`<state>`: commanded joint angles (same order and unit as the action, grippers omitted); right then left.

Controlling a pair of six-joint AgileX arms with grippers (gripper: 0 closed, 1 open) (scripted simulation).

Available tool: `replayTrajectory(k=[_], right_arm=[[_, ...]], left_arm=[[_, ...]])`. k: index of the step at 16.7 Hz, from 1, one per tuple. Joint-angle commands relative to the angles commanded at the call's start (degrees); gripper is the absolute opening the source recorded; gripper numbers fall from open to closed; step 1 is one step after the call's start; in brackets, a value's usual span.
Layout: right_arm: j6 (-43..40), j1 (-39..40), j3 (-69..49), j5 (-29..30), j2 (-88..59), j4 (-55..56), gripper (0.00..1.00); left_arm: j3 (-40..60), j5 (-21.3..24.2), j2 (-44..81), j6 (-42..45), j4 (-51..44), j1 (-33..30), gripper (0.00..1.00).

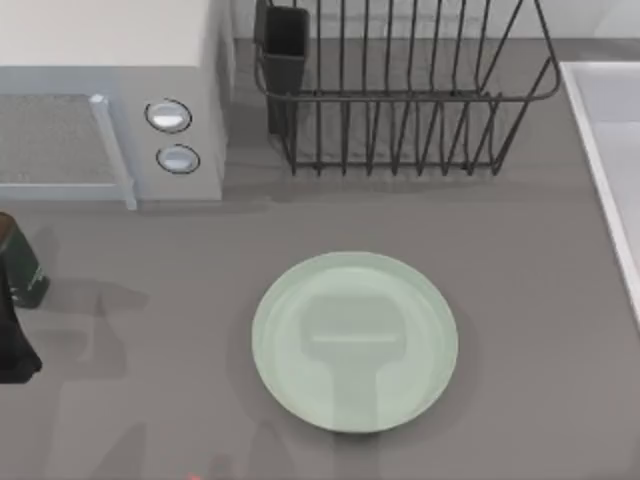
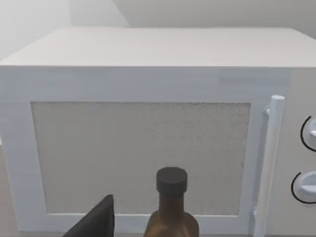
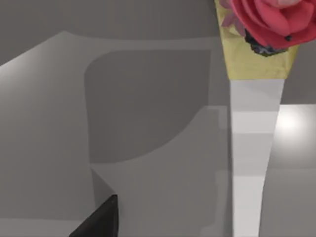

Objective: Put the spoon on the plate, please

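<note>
Little of the AgileX arms themselves is on view. At the top view's nine o'clock edge the left arm (image 1: 14, 345) appears as a matte black, blocky shape with angular edges. In each wrist view a black wedge-like claw finger (image 2: 96, 222) (image 3: 98, 219) juts in at about seven o'clock, smooth, plain, without visible markings, screws or cables.

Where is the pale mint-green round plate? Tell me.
In the top view, the pale mint-green round plate lies on the grey table, near the middle and toward the front, below the dark wire dish rack and right of the white microwave.
</note>
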<state>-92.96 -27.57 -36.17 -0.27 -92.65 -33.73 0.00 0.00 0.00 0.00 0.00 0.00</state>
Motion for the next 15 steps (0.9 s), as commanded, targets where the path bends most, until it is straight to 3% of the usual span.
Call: replayTrajectory(k=[11, 15], right_arm=[[0.0, 0.0, 0.0, 0.0, 0.0, 0.0, 0.02], [0.0, 0.0, 0.0, 0.0, 0.0, 0.0, 0.0]], left_arm=[[0.0, 0.0, 0.0, 0.0, 0.0, 0.0, 1.0], [0.0, 0.0, 0.0, 0.0, 0.0, 0.0, 1.0]])
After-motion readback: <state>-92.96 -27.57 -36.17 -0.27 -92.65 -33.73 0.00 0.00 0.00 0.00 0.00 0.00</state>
